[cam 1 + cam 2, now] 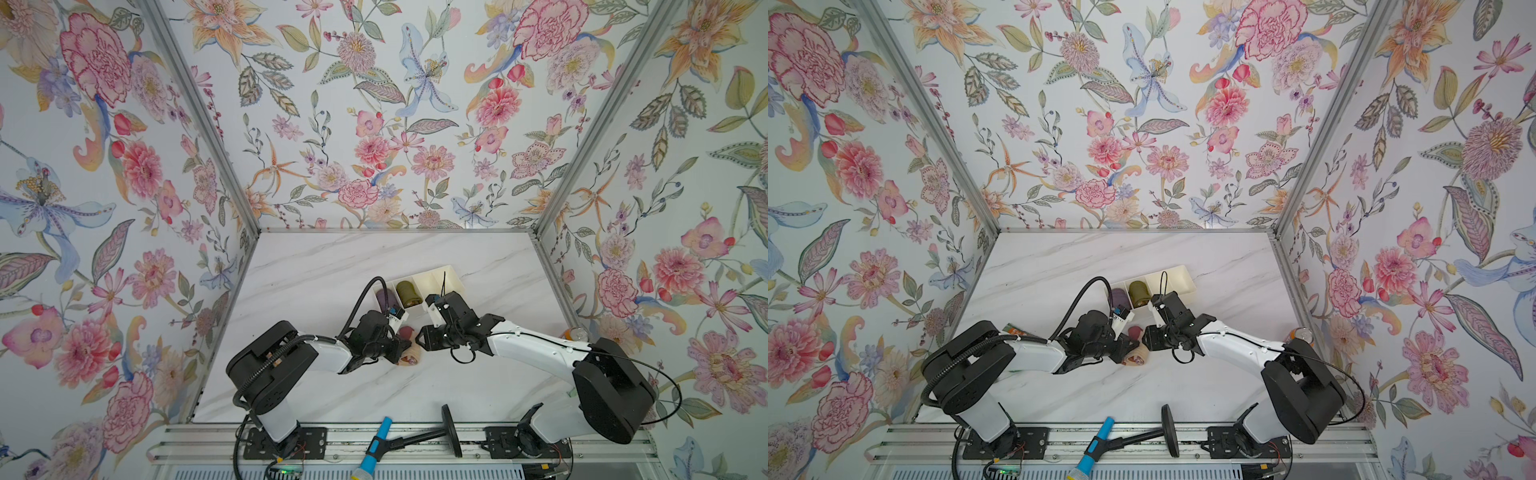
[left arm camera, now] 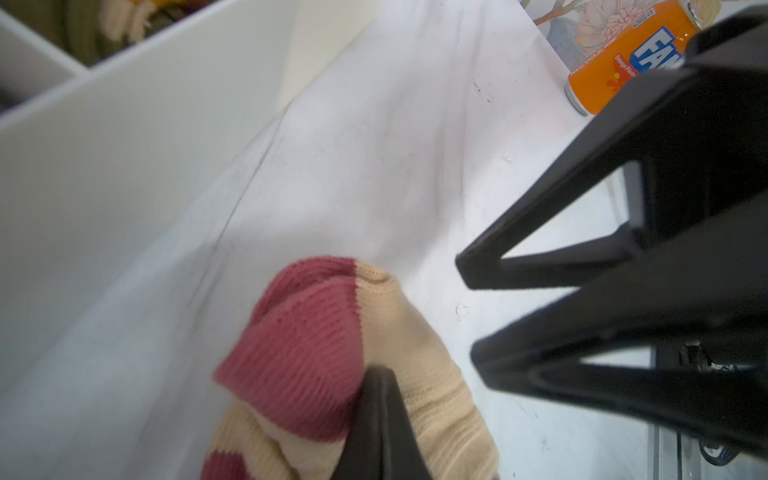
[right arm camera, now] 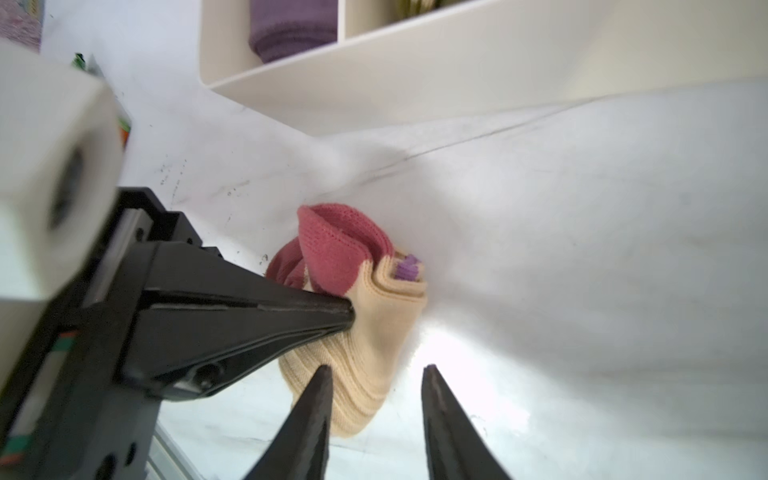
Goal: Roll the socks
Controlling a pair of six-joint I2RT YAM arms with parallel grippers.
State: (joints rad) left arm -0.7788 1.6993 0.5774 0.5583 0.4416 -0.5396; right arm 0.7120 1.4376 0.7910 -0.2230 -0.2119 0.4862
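I'm clamping the socks (image 3: 374, 328) with my left gripper (image 3: 348, 311), jaws shut tight on the bunched peach knit just under the maroon fold, a purple stripe peeking out at the edge. My right gripper (image 3: 377, 371) is sitting with jaws apart, tips both to the right of the bundle; can't tell if they're touching it. The bundle is lying mid-table on the marble table (image 1: 332, 270), near the white divided tray (image 1: 452, 269) that's holding a purple roll (image 3: 291, 29) and an olive roll (image 1: 409, 293). An orange soda can (image 2: 615, 58) is standing by the right wall, well apart.
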